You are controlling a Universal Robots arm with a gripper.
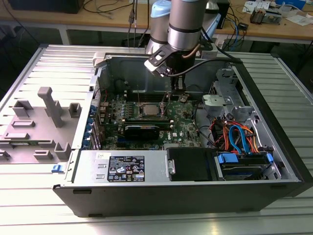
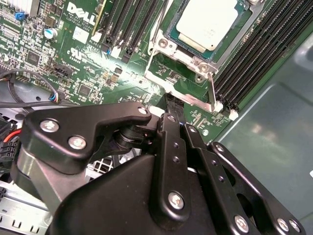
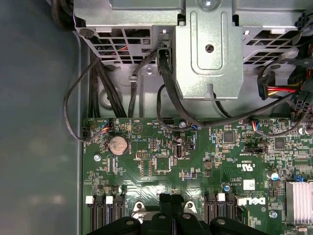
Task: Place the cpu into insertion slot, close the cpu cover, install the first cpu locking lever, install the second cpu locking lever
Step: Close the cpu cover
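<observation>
The cpu (image 2: 208,22) lies flat in the insertion slot (image 2: 171,35), its silver top showing; in the exterior view the cpu (image 1: 148,108) sits mid-board. The cpu cover (image 2: 195,100) stands raised off the socket, with green board visible through its cut-out. A thin locking lever (image 2: 213,88) rises beside it, and another lever (image 1: 138,97) stands upright on the far side. My gripper (image 2: 170,105) is shut, its black tips right at the cover's raised edge. In the first wrist view the gripper (image 3: 171,199) points down at the board. It hangs under the arm, just to the exterior view's right of the socket (image 1: 177,92).
Long black memory slots (image 2: 254,58) flank the socket. A metal drive cage (image 3: 208,49) with black cables (image 3: 166,83) lies beyond the board's edge. The power supply (image 1: 124,169) and case walls (image 1: 100,73) box the board in. A grey fixture (image 1: 49,105) stands outside on the exterior view's left.
</observation>
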